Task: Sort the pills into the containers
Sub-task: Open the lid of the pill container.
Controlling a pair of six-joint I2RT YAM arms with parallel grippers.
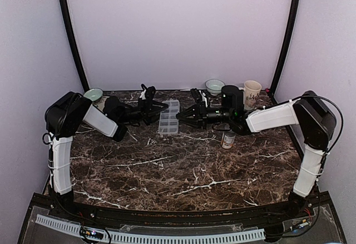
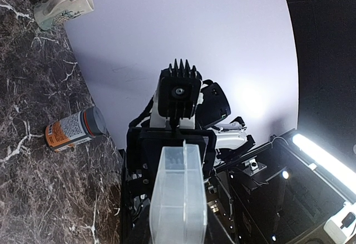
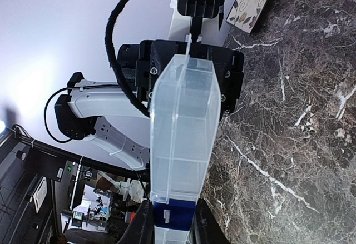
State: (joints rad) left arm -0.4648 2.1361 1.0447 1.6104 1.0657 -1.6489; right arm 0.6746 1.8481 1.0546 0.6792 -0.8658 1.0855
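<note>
Presently in hand: I judge this the set-up step. I pass the organizer box (image 1: pixel 168 117) from my left gripper to my right gripper; no sorting shows yet.
Left gripper (image 1: pixel 160 106): narrow, my fingers pinching the box's left end.
Right gripper (image 1: pixel 182 115): narrow, my fingers pressed on both sides of the box's right end.
Box's place: mid-back of the table (image 1: pixel 167 172), between my two grippers. It is held up well clear of the table.
Pills: none visible; too small to see, or shut in the bottle (image 1: pixel 228 139), I guess.
Next move: probably my left gripper opens and leaves the box to my right gripper.
Count: one box, one bottle near my right arm, one mug (image 1: pixel 252 94), a left bowl (image 1: pixel 93 94) and a back bowl (image 1: pixel 214 85), two grippers. I cannot count the compartments.
</note>
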